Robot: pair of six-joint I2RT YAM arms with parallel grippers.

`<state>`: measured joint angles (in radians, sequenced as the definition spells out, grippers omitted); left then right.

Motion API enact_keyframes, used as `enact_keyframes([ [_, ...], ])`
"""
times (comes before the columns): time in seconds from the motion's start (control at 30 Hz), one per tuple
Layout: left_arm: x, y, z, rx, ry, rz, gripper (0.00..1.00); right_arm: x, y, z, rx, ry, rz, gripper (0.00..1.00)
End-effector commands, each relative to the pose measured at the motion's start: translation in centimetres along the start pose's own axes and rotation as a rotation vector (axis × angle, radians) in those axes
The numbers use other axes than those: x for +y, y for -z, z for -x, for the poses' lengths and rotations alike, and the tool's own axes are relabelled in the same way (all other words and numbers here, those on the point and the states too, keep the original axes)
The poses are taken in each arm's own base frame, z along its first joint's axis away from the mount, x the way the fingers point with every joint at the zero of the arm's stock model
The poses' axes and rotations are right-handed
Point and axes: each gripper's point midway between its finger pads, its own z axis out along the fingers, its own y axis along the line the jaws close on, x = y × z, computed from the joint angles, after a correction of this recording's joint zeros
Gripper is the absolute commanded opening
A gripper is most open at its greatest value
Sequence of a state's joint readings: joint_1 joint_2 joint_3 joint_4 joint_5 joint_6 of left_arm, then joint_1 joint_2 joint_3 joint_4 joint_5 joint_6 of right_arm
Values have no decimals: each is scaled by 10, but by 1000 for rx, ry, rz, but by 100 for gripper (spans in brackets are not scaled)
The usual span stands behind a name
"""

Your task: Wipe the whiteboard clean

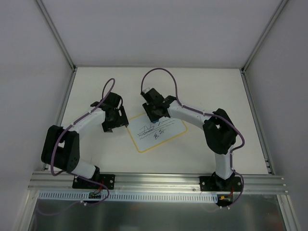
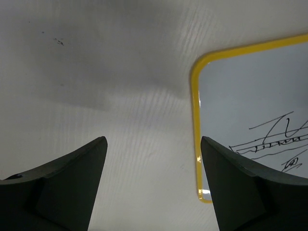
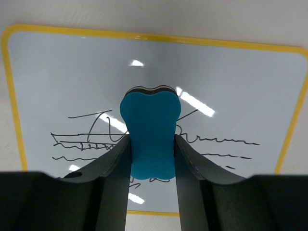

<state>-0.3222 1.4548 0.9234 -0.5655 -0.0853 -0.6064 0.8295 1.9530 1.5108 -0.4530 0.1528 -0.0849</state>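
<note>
The whiteboard lies flat mid-table, white with a yellow rim and black scribbles. It also shows in the right wrist view and in the left wrist view. My right gripper is shut on a blue eraser and holds it over the scribbles; in the top view it is over the board's far edge. My left gripper is open and empty, over the table by the board's left rim; in the top view it is just left of the board.
The white table is bounded by aluminium rails at the front and sides. White walls enclose the back and both sides. Purple cables loop above both arms.
</note>
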Motion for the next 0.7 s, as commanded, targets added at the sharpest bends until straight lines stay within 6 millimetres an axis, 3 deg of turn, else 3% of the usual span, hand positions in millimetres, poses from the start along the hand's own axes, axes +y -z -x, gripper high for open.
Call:
enact_keyframes([
  [0.0, -2, -7, 8, -8, 48, 48, 79, 17, 0, 12, -38, -53, -19, 0],
  [0.3, -6, -28, 11, 5, 66, 65, 59, 45, -16, -1, -9, -123, -1, 1],
  [0.67, -27, -42, 28, -18, 94, 11, 53, 59, -19, 2, -18, -167, 50, 0],
])
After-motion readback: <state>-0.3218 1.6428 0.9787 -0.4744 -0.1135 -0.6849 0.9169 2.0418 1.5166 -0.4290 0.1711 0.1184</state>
